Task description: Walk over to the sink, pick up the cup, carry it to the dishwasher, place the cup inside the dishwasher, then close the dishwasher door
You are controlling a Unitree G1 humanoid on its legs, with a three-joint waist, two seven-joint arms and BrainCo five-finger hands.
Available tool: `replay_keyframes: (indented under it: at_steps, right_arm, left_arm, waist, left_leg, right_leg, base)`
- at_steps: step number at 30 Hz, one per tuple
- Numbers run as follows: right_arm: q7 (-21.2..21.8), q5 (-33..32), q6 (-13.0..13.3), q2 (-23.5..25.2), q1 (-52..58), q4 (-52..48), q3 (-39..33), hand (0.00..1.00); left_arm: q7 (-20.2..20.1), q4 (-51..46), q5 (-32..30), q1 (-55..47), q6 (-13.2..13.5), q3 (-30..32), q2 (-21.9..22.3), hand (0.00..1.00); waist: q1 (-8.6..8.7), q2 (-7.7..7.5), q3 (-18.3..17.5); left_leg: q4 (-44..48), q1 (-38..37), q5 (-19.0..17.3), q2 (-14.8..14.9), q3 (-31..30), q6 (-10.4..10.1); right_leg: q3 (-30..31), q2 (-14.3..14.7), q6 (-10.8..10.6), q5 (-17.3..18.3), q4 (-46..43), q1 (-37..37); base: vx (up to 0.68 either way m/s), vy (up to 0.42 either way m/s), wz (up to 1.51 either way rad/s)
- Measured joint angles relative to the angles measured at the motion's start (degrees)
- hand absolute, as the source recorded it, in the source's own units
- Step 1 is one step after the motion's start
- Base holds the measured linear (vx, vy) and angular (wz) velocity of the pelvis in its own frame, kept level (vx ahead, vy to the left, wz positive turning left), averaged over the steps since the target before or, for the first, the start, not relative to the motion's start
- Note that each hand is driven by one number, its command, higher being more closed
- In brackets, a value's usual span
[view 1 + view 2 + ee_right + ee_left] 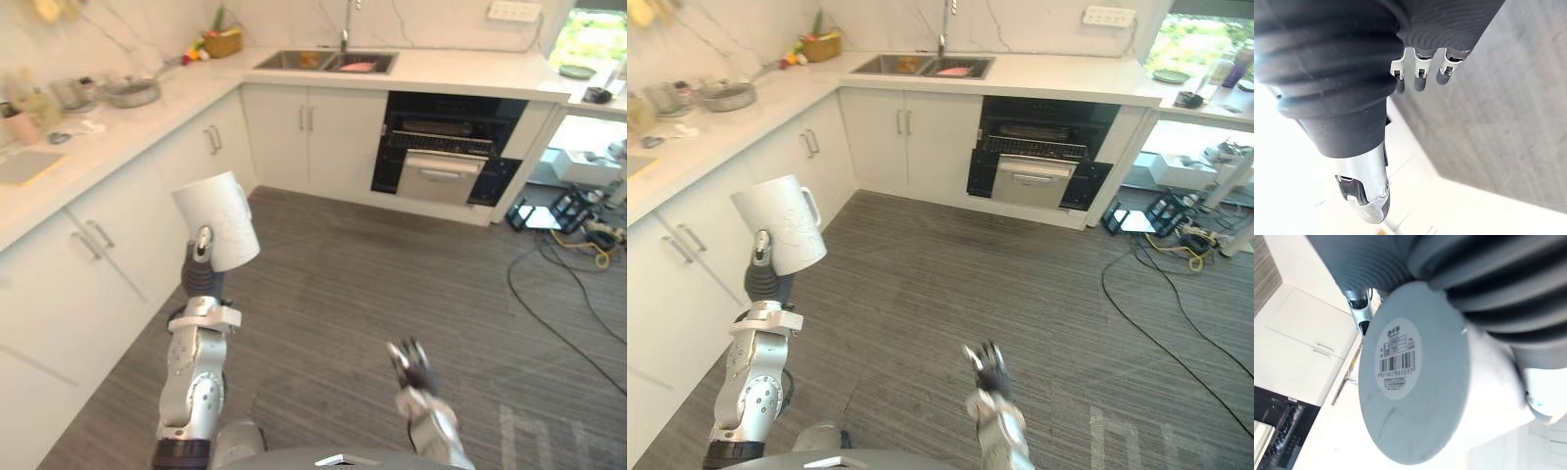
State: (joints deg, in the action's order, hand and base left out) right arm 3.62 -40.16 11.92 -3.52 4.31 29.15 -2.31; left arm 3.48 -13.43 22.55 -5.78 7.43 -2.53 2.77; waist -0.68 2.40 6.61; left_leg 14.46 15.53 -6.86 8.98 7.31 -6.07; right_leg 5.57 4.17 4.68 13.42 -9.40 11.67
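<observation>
A white cup point(217, 220) with a handle is held up at chest height, my left hand point(201, 277) shut round it from below and behind. The left wrist view shows the cup's round base with a barcode label point(1400, 382) beneath the dark ribbed cover point(1484, 279). My right hand point(411, 367) hangs low over the floor, fingers point(1418, 78) relaxed, holding nothing. Across the room the dishwasher point(446, 147) stands open under the counter, its racks showing. The steel sink point(323, 61) lies to its left in the counter.
White cabinets point(88, 264) and a counter with a pan point(132, 92) and jars run close along my left. A fruit basket point(223, 41) sits in the far corner. Cables point(563, 294) and a black stand point(563, 211) clutter the floor on the right. Grey flooring point(372, 274) stretches to the dishwasher.
</observation>
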Motion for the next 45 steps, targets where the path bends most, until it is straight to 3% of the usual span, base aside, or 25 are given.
replay_keyframes:
  at_steps: [3,4,5,6,7,9,10,11,13,17,19,21,22,23,25,26,27,30,32,34,35,37,39,43,45]
  right_arm:
    - [-1.26,-0.23,1.66,-0.06,-1.04,0.02,-0.34,0.00]
    - [-1.39,-0.26,1.64,0.30,-1.11,0.42,-0.71,0.00]
    - [-1.37,-0.23,1.36,0.29,-1.12,0.78,-0.91,0.00]
    - [-1.28,-0.10,0.57,0.15,-1.20,0.87,-2.28,0.00]
    - [-1.29,-0.07,0.19,0.34,-1.20,1.02,-2.87,0.00]
    - [-1.09,0.07,-0.79,0.55,-1.22,1.05,-5.41,0.00]
    - [-0.96,0.15,-0.96,0.83,-1.06,1.07,-5.77,0.00]
    - [-0.82,0.27,-0.99,0.80,-1.05,1.05,-5.68,0.00]
    - [0.38,3.39,-1.00,1.06,0.11,-0.02,-3.55,0.00]
    - [1.59,4.68,-2.16,4.65,6.08,-12.60,-2.37,0.00]
    - [2.87,6.09,-2.52,5.82,9.07,-18.64,-2.14,0.00]
    - [4.32,8.23,-2.22,5.31,12.35,-25.12,0.17,0.00]
    - [4.74,8.87,-2.15,4.95,12.88,-26.06,0.69,0.00]
    - [5.09,9.13,-1.90,3.86,13.19,-26.93,1.82,0.00]
    - [4.99,9.13,-1.77,2.03,13.52,-29.49,2.01,0.00]
    - [4.42,9.12,-1.01,2.19,12.97,-31.32,1.92,0.00]
    - [2.50,9.08,-0.01,2.18,12.25,-33.06,1.48,0.00]
    - [-1.63,9.05,3.47,3.01,13.58,-38.61,-0.22,0.00]
    - [-3.17,9.03,5.00,2.87,14.31,-39.57,-1.50,0.00]
    - [-3.99,8.99,5.75,2.56,13.65,-39.54,-2.34,0.00]
    - [-4.42,9.06,5.71,2.34,12.22,-39.51,-2.28,0.00]
    - [-5.85,9.19,5.22,1.75,9.42,-39.26,-1.39,0.00]
    - [-6.86,9.80,5.20,0.90,8.47,-38.67,-0.15,0.00]
    - [-7.35,11.12,5.39,0.49,9.59,-36.14,-1.64,0.00]
    - [-6.40,10.74,5.00,2.41,10.78,-32.02,-3.31,0.00]
  left_arm:
    - [0.14,0.08,-2.78,-0.01,0.04,-0.08,-0.91,1.00]
    - [0.13,0.44,-3.08,0.39,0.27,-0.03,-2.12,1.00]
    - [0.09,1.14,-3.20,0.65,0.32,0.40,-3.36,1.00]
    - [0.09,1.21,-3.56,0.85,0.09,0.79,-3.92,1.00]
    - [0.10,1.24,-3.82,1.09,-0.08,0.94,-4.23,1.00]
    - [0.01,1.26,-4.99,2.10,-0.02,1.41,-4.55,1.00]
    - [0.08,1.27,-6.01,3.04,-0.04,1.24,-4.73,1.00]
    - [0.16,1.25,-6.50,3.48,-0.04,1.25,-4.88,1.00]
    - [1.71,1.56,-7.18,3.96,-0.02,1.07,-4.96,1.00]
    - [2.84,1.55,-7.19,3.98,1.35,0.40,-5.27,1.00]
    - [2.53,1.42,-7.71,3.17,1.63,-0.42,-5.62,1.00]
    - [2.28,0.33,-8.20,0.48,2.91,-1.12,-5.63,1.00]
    - [2.30,0.34,-8.20,-0.15,3.14,-1.66,-5.49,1.00]
    - [2.35,0.78,-8.19,-0.98,3.46,-2.48,-4.87,1.00]
    - [2.30,0.68,-8.20,-1.08,4.43,-4.82,-3.71,1.00]
    - [2.26,0.81,-8.23,-0.41,5.06,-5.67,-3.19,1.00]
    - [2.29,0.94,-8.27,-0.10,5.14,-6.88,-1.99,1.00]
    - [0.97,3.08,-9.44,1.21,5.05,-10.16,0.15,1.00]
    - [-0.20,3.39,-9.72,0.99,4.99,-10.96,0.10,1.00]
    - [-0.63,3.26,-9.52,1.11,5.08,-10.79,0.16,1.00]
    - [-0.66,3.16,-9.17,1.10,5.12,-10.79,0.25,1.00]
    - [-0.30,2.74,-9.20,0.96,5.09,-10.95,0.49,1.00]
    - [0.04,2.65,-9.21,0.93,4.87,-10.87,0.12,1.00]
    - [0.00,2.31,-9.14,0.91,4.70,-11.03,-0.24,1.00]
    - [-0.04,3.09,-9.24,1.09,4.54,-10.81,-2.61,1.00]
  waist:
    - [0.05,0.49,-0.18]
    - [-0.20,-0.25,-0.32]
    - [-0.03,-2.29,-0.50]
    - [0.47,-3.52,-0.47]
    - [0.70,-4.39,-0.51]
    - [0.99,-5.08,-0.46]
    - [1.63,-5.10,-0.12]
    - [2.08,-5.05,0.28]
    - [3.43,-2.77,1.62]
    - [4.35,-2.78,1.84]
    - [4.34,-2.23,2.32]
    - [4.46,-3.73,2.22]
    - [4.55,-4.25,2.00]
    - [4.60,-3.41,1.34]
    - [5.62,-0.74,-1.25]
    - [6.22,-0.44,-2.05]
    - [6.00,0.40,-1.77]
    - [5.79,2.18,-0.17]
    - [5.75,2.33,0.21]
    - [4.19,1.98,0.00]
    - [3.23,1.71,-0.17]
    - [1.41,1.00,-0.25]
    - [0.84,0.42,-0.11]
    - [1.37,-1.09,-2.26]
    - [3.42,-5.90,-4.64]
  left_leg:
    - [-5.76,1.01,3.43,-0.31,2.79,-0.03]
    - [-4.34,-0.02,10.01,-0.84,2.48,1.56]
    - [-1.79,-0.66,12.23,-2.27,3.41,3.43]
    - [0.60,-1.36,11.54,-3.76,4.20,6.87]
    - [1.64,-2.04,9.81,-4.64,5.22,7.27]
    - [3.47,-6.15,5.14,-7.23,7.74,9.50]
    - [1.86,-10.19,3.35,-8.94,8.27,10.38]
    - [1.01,-12.47,2.52,-9.63,8.30,10.62]
    - [-1.97,-20.98,-0.62,-9.36,8.46,11.13]
    - [-4.54,-26.02,-4.33,-8.93,8.22,10.01]
    - [-4.62,-28.10,-6.48,-7.49,8.40,8.58]
    - [-4.50,-33.39,-10.61,-7.85,8.27,5.89]
    - [-4.47,-35.21,-12.24,-7.89,8.15,5.66]
    - [-4.32,-38.16,-15.16,-6.67,7.71,5.47]
    - [-4.23,-38.84,-18.56,-4.01,6.03,10.56]
    - [-0.23,-37.64,-17.72,-3.27,4.30,10.69]
    - [11.57,-32.87,-14.55,-1.21,3.27,7.34]
    - [46.66,-19.14,1.97,4.13,-1.34,-2.34]
    - [56.02,-13.54,1.30,7.16,0.11,-0.63]
    - [49.61,-7.74,-2.35,10.51,5.91,3.43]
    - [37.06,-5.51,-3.76,10.56,8.55,4.01]
    - [6.91,-6.12,-1.14,6.80,6.81,1.96]
    - [-2.46,-5.83,2.45,5.44,5.18,0.87]
    - [0.66,-5.23,9.03,2.53,4.64,1.10]
    - [5.53,-6.69,3.90,-2.88,6.18,1.87]
  right_leg:
    - [1.89,-0.34,-1.94,3.98,-0.44,5.26]
    - [2.27,-1.52,-2.58,6.03,-2.07,6.55]
    - [1.48,-3.98,-3.64,7.14,-5.97,6.27]
    - [0.01,-6.09,-4.55,6.74,-11.88,4.85]
    - [-0.72,-7.54,-5.70,6.06,-15.20,3.94]
    - [-4.89,-12.14,-12.10,-0.62,-28.39,-0.40]
    - [-7.26,-15.44,-13.75,-7.91,-37.22,-3.19]
    - [-8.51,-17.08,-12.53,-7.45,-41.93,-4.90]
    - [-13.10,-17.44,-7.62,-2.15,-51.08,-11.63]
    - [-15.11,-13.06,-6.98,0.63,-36.07,-25.40]
    - [-17.92,-10.33,-7.03,-4.96,-16.28,-26.84]
    - [-21.36,-10.01,-6.77,-10.47,-1.75,-26.52]
    - [-21.61,-10.19,-6.56,-10.40,-1.75,-25.94]
    - [-21.18,-9.48,-3.57,-15.29,-5.13,-25.78]
    - [-20.45,-7.21,-3.38,-15.16,-13.06,-28.80]
    - [-20.52,-6.34,-0.90,-12.87,-15.71,-29.54]
    - [-20.86,-6.12,-0.27,-9.62,-17.56,-29.13]
    - [-21.70,-4.25,0.11,-3.64,-16.58,-19.24]
    - [-21.81,-3.12,-0.25,-1.14,-13.35,-10.91]
    - [-19.98,-2.79,-1.03,-0.23,-8.37,-3.94]
    - [-17.89,-3.10,-1.54,-0.13,-5.88,-2.02]
    - [-12.39,-4.93,-3.00,1.31,-5.63,-1.41]
    - [-7.79,-6.85,-5.46,3.53,-6.19,-0.13]
    - [-2.98,-12.16,-10.99,9.23,-6.49,4.13]
    - [-3.82,-18.97,-11.69,6.31,-19.79,-0.53]
  base:
    - [0.66,0.288,-0.53]
    - [0.69,0.318,-0.70]
    - [0.66,0.303,-0.62]
    - [0.64,0.303,-0.42]
    - [0.78,0.381,-0.36]
    - [0.71,0.355,-0.35]
    - [0.48,0.244,-0.21]
    - [0.53,0.255,-0.14]
    - [0.43,0.169,-0.11]
    - [0.36,0.016,0.06]
    - [0.39,-0.044,0.03]
    - [0.53,-0.096,0.01]
    - [0.82,-0.167,0.04]
    - [0.88,-0.194,0.22]
    - [0.74,-0.189,0.45]
    - [0.53,-0.223,0.29]
    - [0.63,-0.262,0.10]
    - [0.66,-0.186,0.13]
    - [0.67,-0.103,0.06]
    - [0.62,-0.086,-0.50]
    - [0.63,-0.027,-0.93]
    - [0.58,0.088,-1.25]
    - [0.57,0.238,-1.33]
    - [0.55,0.402,-0.97]
    - [0.63,0.507,-0.18]
